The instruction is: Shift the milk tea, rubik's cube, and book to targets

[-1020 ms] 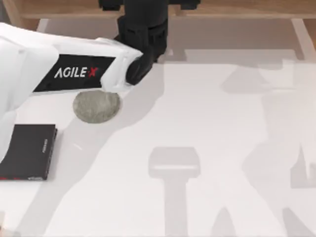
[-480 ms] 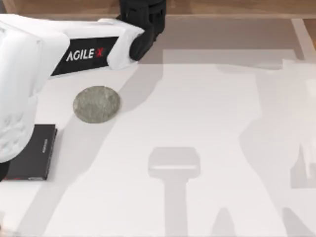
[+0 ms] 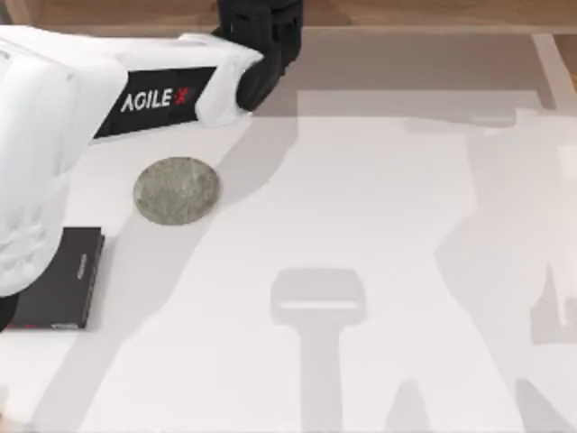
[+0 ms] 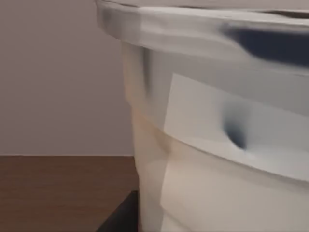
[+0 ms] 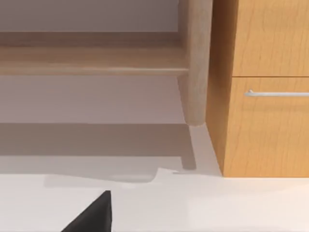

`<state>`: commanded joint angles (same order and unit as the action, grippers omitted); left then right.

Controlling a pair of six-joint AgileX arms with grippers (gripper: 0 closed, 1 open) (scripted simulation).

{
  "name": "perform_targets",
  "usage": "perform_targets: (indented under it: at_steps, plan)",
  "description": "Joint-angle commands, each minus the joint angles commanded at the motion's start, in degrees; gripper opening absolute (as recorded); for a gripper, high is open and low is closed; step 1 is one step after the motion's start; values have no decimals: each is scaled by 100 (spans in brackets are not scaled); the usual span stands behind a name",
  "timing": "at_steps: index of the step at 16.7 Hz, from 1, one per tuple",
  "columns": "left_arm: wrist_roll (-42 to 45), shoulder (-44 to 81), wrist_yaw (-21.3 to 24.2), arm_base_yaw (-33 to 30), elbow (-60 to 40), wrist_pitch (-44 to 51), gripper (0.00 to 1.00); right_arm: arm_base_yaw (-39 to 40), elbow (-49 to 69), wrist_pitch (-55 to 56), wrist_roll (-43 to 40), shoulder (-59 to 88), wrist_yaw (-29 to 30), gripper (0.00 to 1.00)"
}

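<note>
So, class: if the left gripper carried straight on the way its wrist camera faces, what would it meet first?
Most likely the milk tea, whose white side and lid rim loom right in front; depth is unclear.

Rough, mottled stone-like disc [image 3: 177, 190], matt black slab [image 3: 59, 290], smooth matt white bench [image 3: 379, 225], glossy white plastic arm shell [image 3: 54, 108], smooth white-lidded milk tea cup [image 4: 217, 121], grained wood cabinet [image 5: 265, 96] with metal handle [image 5: 277, 93]
</note>
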<state>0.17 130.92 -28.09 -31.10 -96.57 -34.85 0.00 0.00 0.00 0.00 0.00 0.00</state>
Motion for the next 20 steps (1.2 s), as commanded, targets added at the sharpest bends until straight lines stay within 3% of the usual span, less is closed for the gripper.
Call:
perform_targets:
  at_steps: [7, 20]
  plan:
    - [0, 0, 0, 0, 0, 0, 2, 0, 0, 0, 0, 0, 0, 100]
    - [13, -326, -103, -119, 398, -134, 0, 0, 0, 0, 0, 0, 0, 100]
